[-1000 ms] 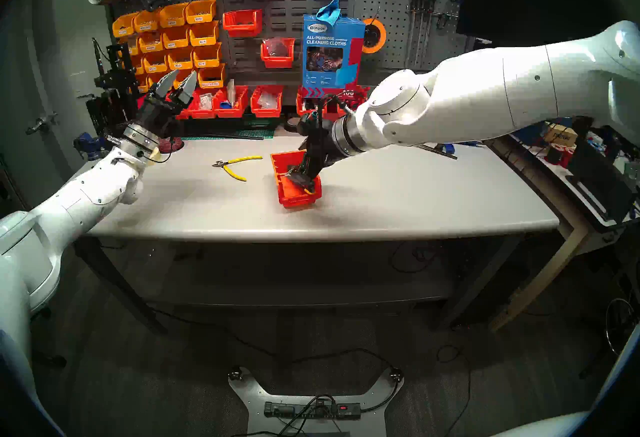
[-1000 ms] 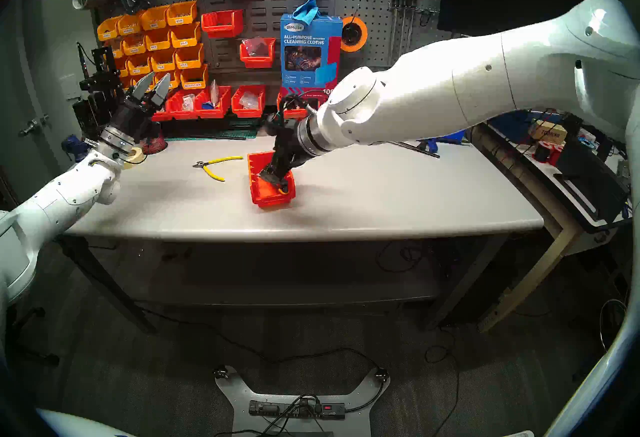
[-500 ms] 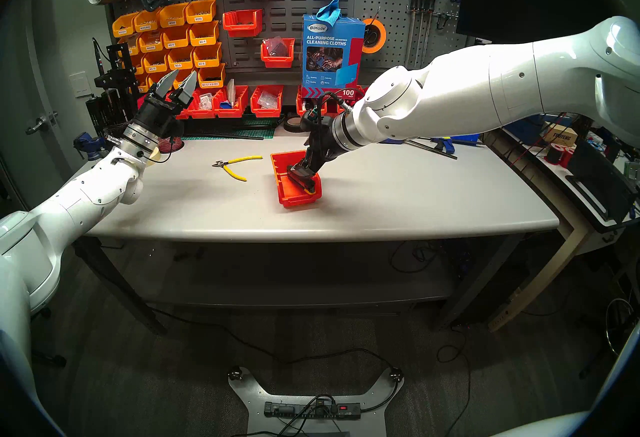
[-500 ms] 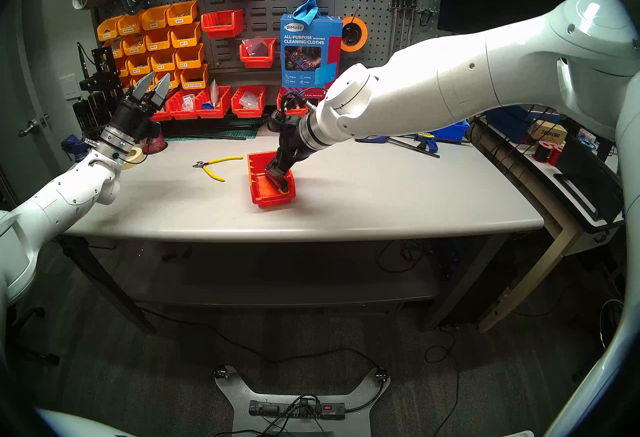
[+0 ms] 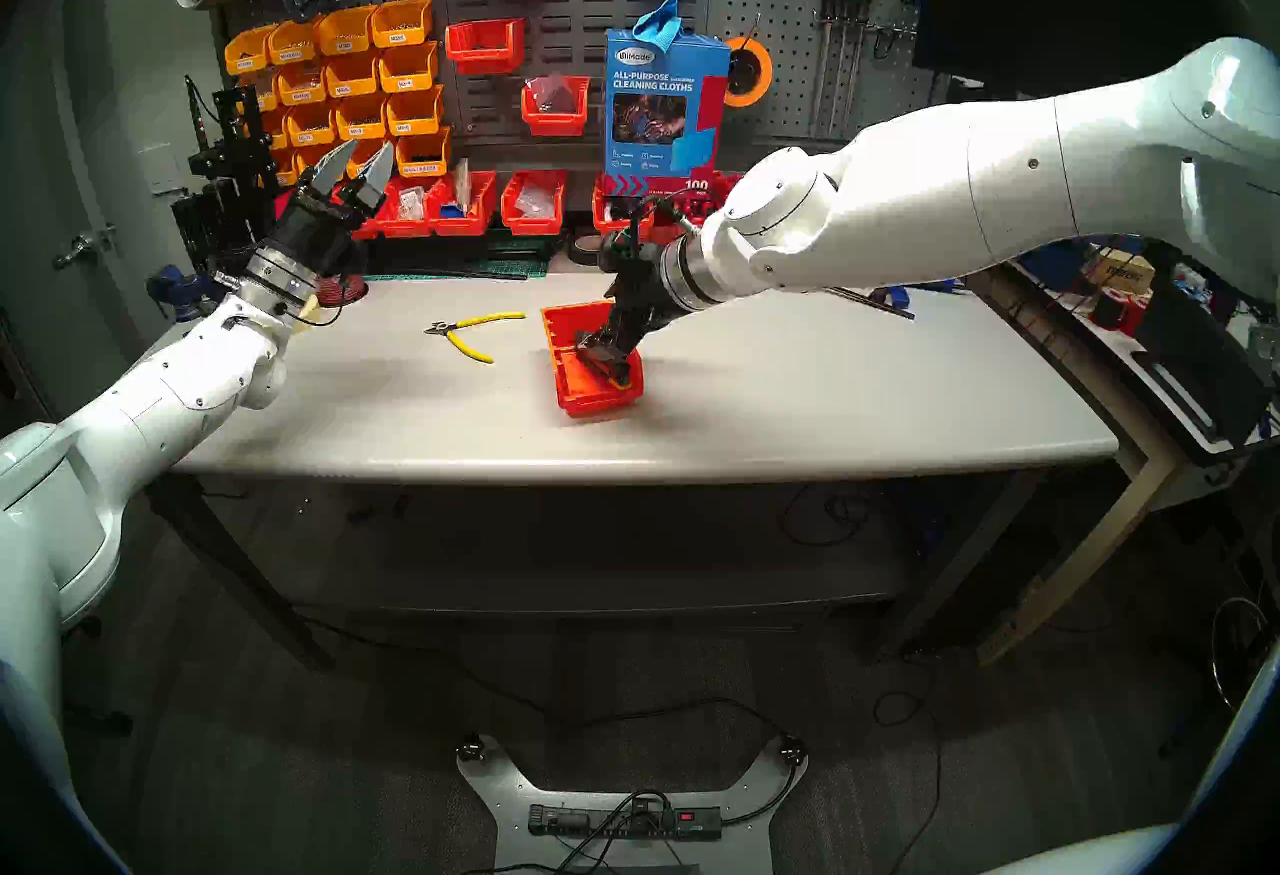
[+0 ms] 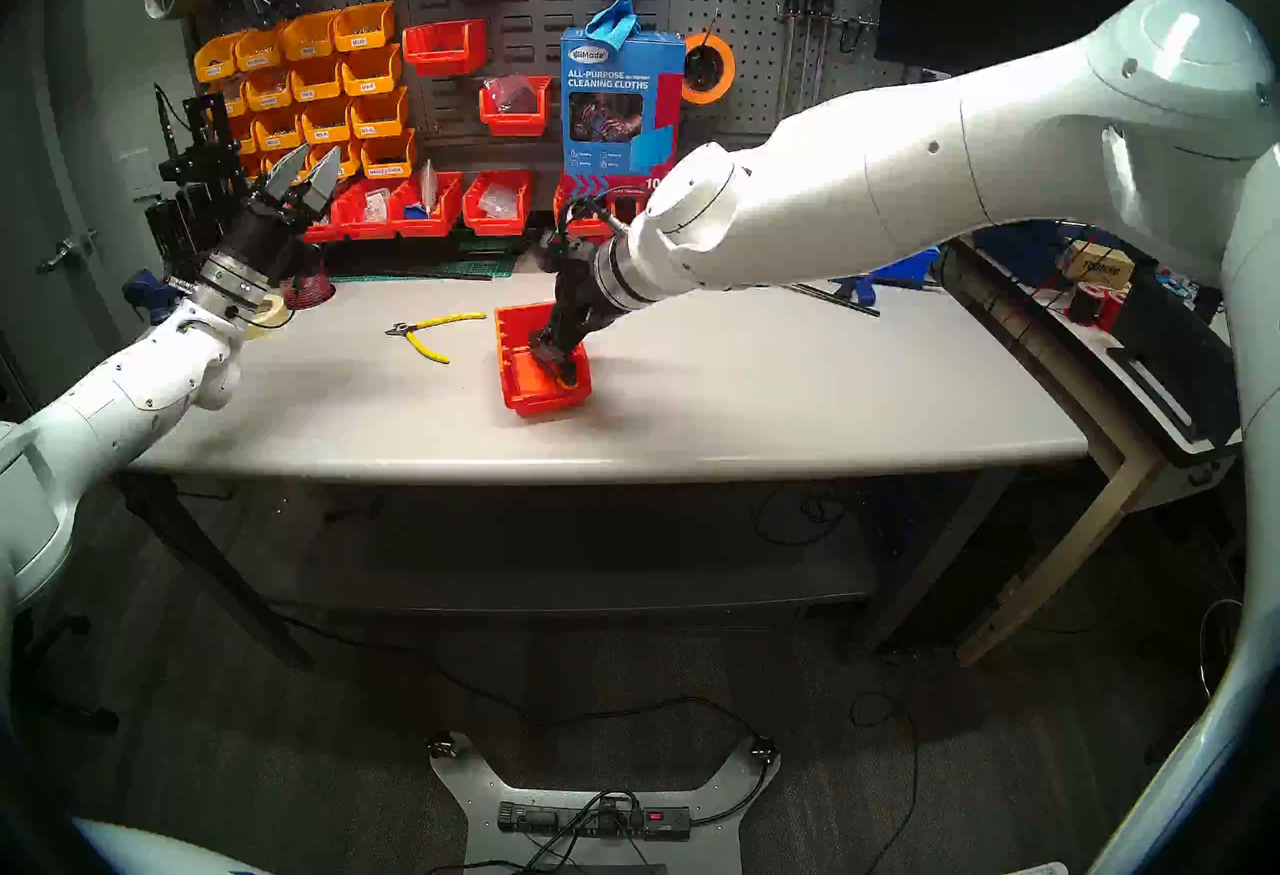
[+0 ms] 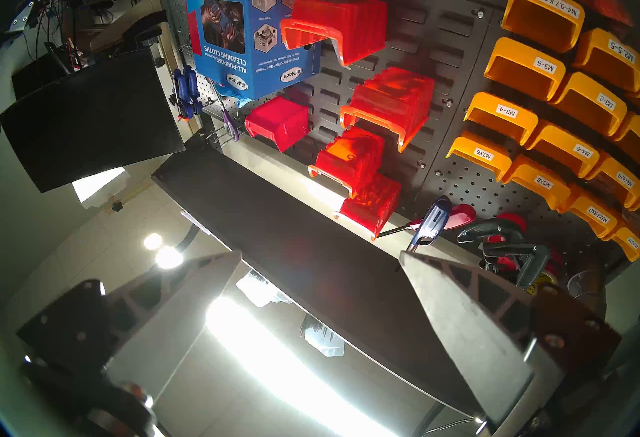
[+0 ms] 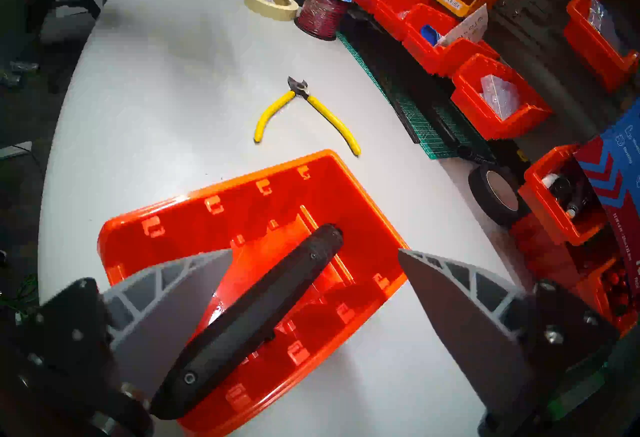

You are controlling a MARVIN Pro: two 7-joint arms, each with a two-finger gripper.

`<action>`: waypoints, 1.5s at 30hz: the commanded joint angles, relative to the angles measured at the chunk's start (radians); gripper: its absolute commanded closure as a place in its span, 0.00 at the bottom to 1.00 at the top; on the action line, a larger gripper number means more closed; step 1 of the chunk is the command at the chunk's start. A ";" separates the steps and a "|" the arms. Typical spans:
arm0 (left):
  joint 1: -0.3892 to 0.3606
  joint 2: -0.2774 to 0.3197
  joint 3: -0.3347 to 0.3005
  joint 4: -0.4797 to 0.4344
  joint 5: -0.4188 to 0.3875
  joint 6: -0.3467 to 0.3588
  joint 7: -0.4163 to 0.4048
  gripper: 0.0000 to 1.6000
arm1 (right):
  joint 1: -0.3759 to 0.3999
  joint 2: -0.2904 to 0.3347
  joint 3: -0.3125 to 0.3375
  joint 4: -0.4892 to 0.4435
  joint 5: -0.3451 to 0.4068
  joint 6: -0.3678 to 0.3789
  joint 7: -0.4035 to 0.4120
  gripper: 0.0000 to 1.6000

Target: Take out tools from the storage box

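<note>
right gripper (image 8: 315, 254) over storage box (image 8: 194, 214), jaws apart

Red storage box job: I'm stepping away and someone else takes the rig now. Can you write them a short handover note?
Left gripper: open, empty, raised at the table's left, pointing at the pegboard.
Right gripper: open, held above the red storage box, fingers over the black tool, not closed on it.
Done: yellow-handled cutters lie on the table, left of the box.
Left: grip the black tool, lift it out, set it on the table. No other tool shows in the box.
</note>
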 commanded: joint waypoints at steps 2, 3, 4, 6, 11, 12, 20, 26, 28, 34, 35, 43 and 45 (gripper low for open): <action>-0.016 -0.001 -0.009 0.002 -0.002 0.001 -0.001 0.00 | 0.047 -0.026 -0.022 0.025 -0.049 0.034 0.031 0.00; -0.016 -0.001 -0.009 0.002 -0.002 0.001 -0.001 0.00 | 0.048 -0.033 -0.025 0.027 -0.053 0.038 0.033 0.00; -0.016 -0.001 -0.009 0.002 -0.003 0.001 0.000 0.00 | 0.041 -0.032 -0.019 0.026 -0.043 0.032 0.041 0.00; -0.016 -0.001 -0.009 0.002 -0.003 0.001 0.000 0.00 | 0.034 -0.038 -0.015 0.017 -0.032 0.037 0.046 0.00; -0.016 -0.001 -0.009 0.002 -0.003 0.001 0.000 0.00 | 0.015 -0.042 -0.014 0.000 -0.018 0.047 0.045 0.00; -0.016 -0.001 -0.009 0.002 -0.003 0.001 0.000 0.00 | 0.012 -0.044 -0.014 -0.001 -0.019 0.047 0.043 0.00; -0.016 -0.001 -0.009 0.002 -0.003 0.001 0.000 0.00 | 0.010 -0.085 -0.023 0.033 -0.038 0.060 0.080 0.00; -0.016 -0.001 -0.009 0.002 -0.003 0.001 0.000 0.00 | 0.015 -0.115 -0.023 0.044 -0.053 0.074 0.099 0.00; -0.016 -0.001 -0.009 0.002 -0.003 0.001 -0.001 0.00 | 0.029 -0.136 -0.026 0.042 -0.069 0.090 0.106 0.00; -0.016 0.000 -0.009 0.001 -0.002 0.002 -0.001 0.00 | 0.066 -0.200 -0.022 0.036 -0.103 0.138 0.123 0.00; -0.016 0.000 -0.009 0.001 -0.002 0.002 -0.001 0.00 | 0.069 -0.208 -0.018 0.036 -0.104 0.144 0.123 0.00; -0.016 0.000 -0.009 0.001 -0.002 0.001 -0.001 0.00 | 0.096 -0.280 -0.013 0.052 -0.123 0.222 0.128 0.00; -0.016 -0.001 -0.009 0.001 -0.002 0.001 -0.001 0.00 | 0.094 -0.291 -0.013 0.059 -0.127 0.234 0.122 0.00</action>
